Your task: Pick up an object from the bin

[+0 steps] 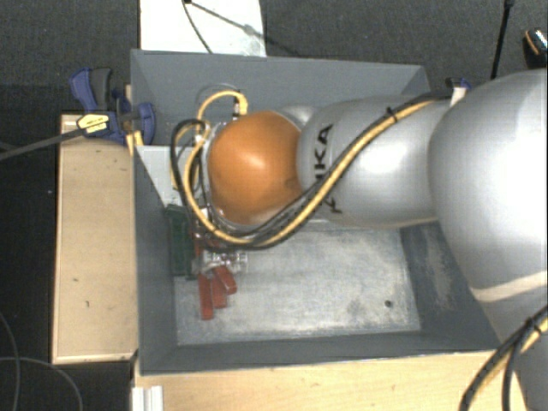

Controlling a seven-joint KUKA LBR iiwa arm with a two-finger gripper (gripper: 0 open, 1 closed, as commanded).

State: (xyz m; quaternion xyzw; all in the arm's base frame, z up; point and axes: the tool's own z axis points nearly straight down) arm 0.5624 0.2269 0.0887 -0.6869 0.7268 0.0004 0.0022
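Pincer (219, 264) positioned over red elongated item (208, 300), lower left of frame, in bin (342, 281); pincer state cannot be told. Step judged: approach. Next required: closure on item, straight lift.

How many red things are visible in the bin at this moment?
At least 3, it seems. They lie at the left end of the bin, next to the gripper: a longer red piece and two shorter red pieces to its right. The arm may hide more.
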